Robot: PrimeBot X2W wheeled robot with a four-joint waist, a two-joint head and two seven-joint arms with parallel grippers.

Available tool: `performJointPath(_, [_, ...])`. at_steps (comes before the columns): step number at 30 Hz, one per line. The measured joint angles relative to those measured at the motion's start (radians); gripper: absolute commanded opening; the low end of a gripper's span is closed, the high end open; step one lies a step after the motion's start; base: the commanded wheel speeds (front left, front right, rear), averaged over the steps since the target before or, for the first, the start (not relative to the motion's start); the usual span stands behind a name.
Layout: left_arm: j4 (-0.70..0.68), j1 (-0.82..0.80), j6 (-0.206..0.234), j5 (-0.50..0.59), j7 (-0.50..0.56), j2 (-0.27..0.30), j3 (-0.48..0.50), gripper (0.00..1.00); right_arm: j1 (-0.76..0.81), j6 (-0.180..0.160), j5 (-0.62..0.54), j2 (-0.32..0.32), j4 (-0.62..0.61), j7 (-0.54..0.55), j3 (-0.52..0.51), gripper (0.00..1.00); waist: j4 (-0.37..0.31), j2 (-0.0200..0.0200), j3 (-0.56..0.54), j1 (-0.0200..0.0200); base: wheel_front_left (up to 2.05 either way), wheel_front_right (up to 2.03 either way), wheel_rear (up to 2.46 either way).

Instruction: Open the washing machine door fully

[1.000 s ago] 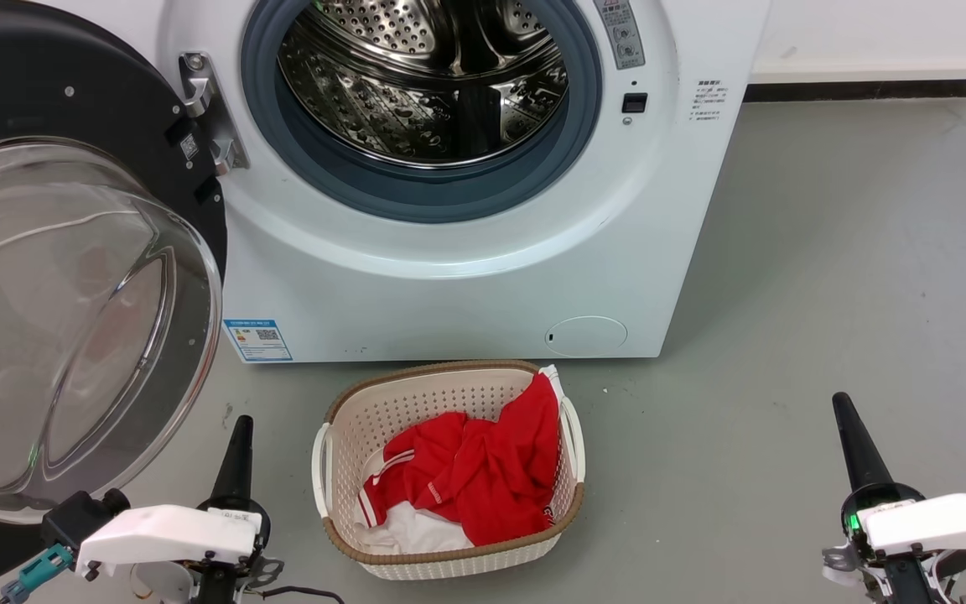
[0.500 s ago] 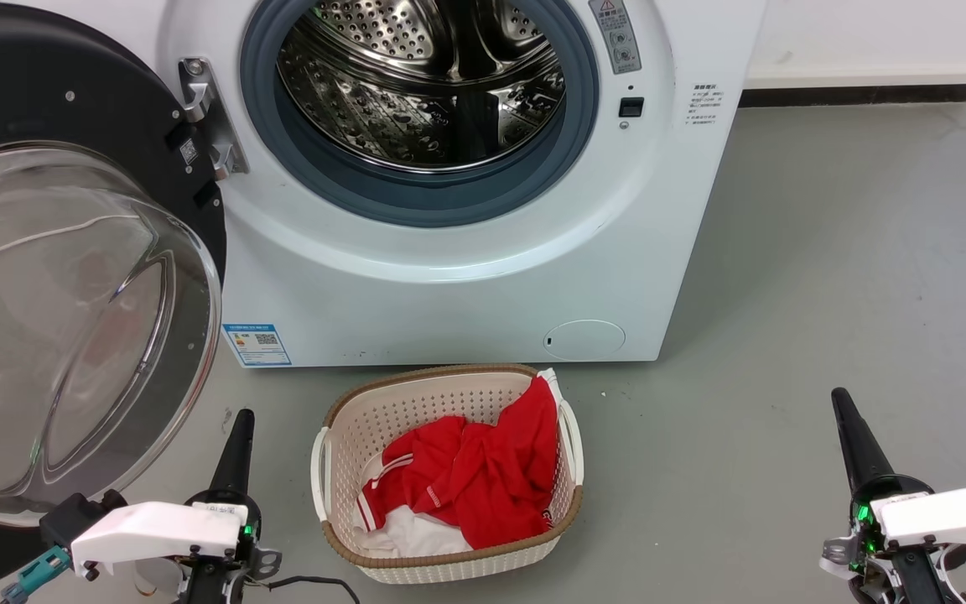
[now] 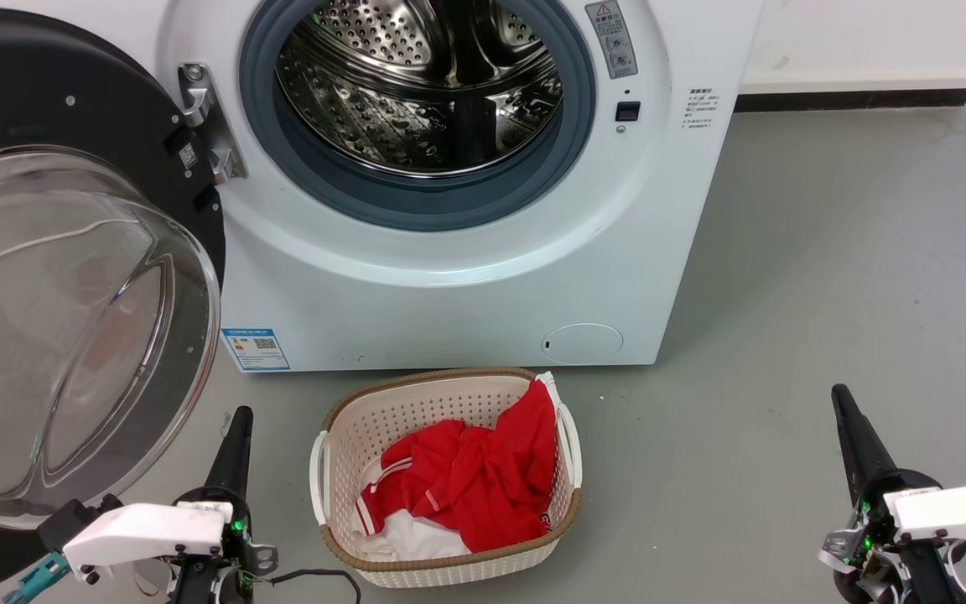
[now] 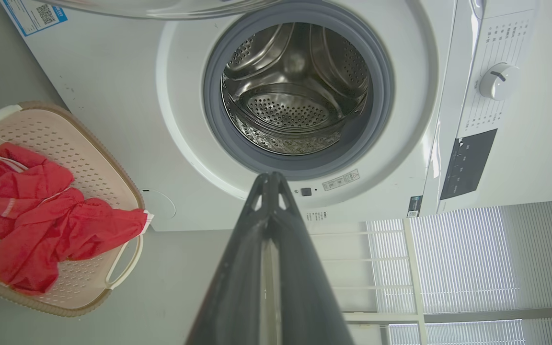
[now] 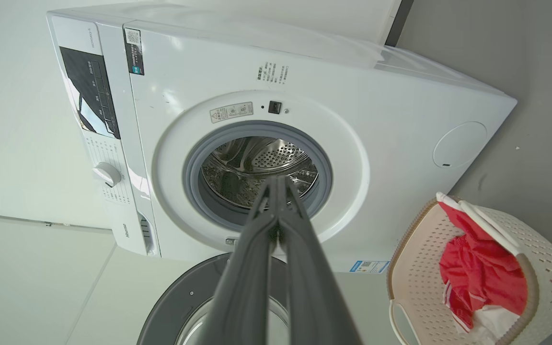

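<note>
Above a grey floor (image 3: 827, 252), the door (image 3: 72, 319) is swung wide, just up-left of the left end effector (image 3: 240, 417), which is clenched and empty. Any last swing should be pushed gently at the rim, away from the washing machine (image 3: 449, 310). The right end effector (image 3: 842, 398), also clenched, is parked aside.

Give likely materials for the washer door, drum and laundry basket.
The washing machine door: clear bulging bowl, glass or clear plastic, see-through with sharp highlights; the black surround is probably plastic. The drum: polished perforated metal, likely stainless steel, judging by its mirror-like reflections. The basket: cream moulded plastic, matte, with regular holes; the brown rim looks woven but may be a moulded imitation.
</note>
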Motion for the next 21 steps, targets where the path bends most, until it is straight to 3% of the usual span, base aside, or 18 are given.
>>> performJointPath(21, [0.007,-0.013,-0.016,-0.164,0.043,-0.006,0.019,0.00,-0.021,0.000,0.163,0.002,0.026,0.035,-0.013,0.00,-0.005,0.0000,-0.013,0.0000,0.00,0.00,0.00])
